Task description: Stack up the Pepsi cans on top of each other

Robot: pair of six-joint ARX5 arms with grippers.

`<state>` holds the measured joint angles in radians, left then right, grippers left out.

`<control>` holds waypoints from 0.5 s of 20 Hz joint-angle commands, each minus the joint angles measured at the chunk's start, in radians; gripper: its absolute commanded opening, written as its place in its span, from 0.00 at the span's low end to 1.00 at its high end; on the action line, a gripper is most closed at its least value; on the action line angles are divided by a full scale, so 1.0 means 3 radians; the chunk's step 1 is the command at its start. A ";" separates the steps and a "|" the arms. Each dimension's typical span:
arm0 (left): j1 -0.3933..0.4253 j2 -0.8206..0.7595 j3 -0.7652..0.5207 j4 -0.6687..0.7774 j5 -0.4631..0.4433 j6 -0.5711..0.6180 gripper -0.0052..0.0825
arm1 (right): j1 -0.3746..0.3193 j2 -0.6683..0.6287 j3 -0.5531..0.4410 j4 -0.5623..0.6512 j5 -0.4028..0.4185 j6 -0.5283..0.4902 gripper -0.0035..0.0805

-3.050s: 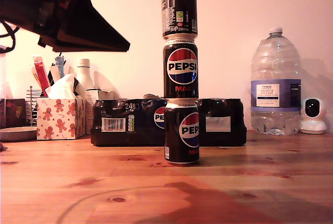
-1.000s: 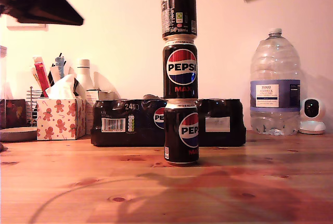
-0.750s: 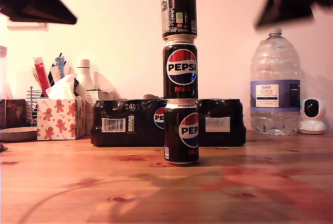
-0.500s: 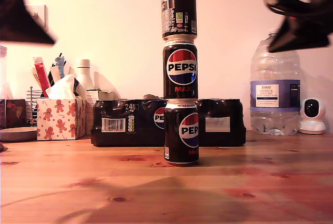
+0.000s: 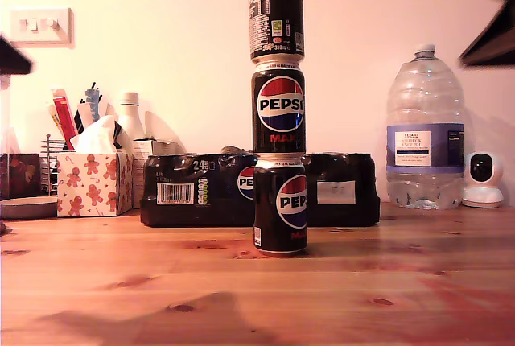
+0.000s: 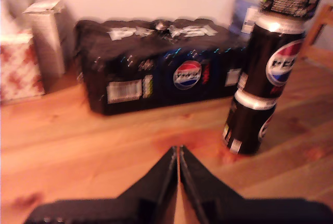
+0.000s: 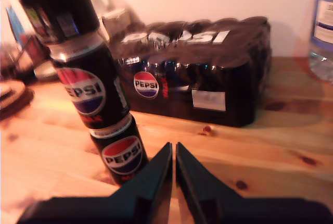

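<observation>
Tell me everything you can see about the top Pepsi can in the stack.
The top Pepsi can is black with a silver rim and looks like metal. It stands upright, its base resting on the middle Pepsi can, which stands on the bottom Pepsi can on the wooden table. In the exterior view it shows its back: white small print and a small green mark, no logo. Nothing else touches it; neither gripper is at it.
</observation>
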<state>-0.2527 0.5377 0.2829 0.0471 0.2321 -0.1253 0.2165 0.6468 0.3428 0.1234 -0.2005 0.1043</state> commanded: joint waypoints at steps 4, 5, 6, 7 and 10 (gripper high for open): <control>-0.0066 -0.0448 -0.0076 -0.0341 -0.0019 0.0003 0.04 | -0.0003 -0.0618 -0.0053 -0.0537 0.0032 -0.0076 0.03; -0.0095 -0.0521 -0.0076 -0.0406 -0.0020 0.0003 0.04 | -0.0003 -0.0753 -0.0053 -0.0638 0.0031 -0.0080 0.03; -0.0123 -0.0582 -0.0076 -0.0435 -0.0028 0.0001 0.04 | -0.0003 -0.0888 -0.0053 -0.0727 0.0033 -0.0080 0.03; -0.0153 -0.0624 -0.0076 -0.0431 -0.0032 0.0001 0.04 | -0.0003 -0.0996 -0.0053 -0.0779 0.0031 -0.0088 0.03; -0.0197 -0.0703 -0.0076 -0.0443 0.0003 -0.0051 0.04 | -0.0003 -0.1272 -0.0051 -0.0952 -0.0011 0.0017 0.03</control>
<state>-0.3084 0.3344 0.2817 -0.0891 0.2302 -0.1299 0.2165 0.2649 0.3428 -0.1566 -0.2008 0.0940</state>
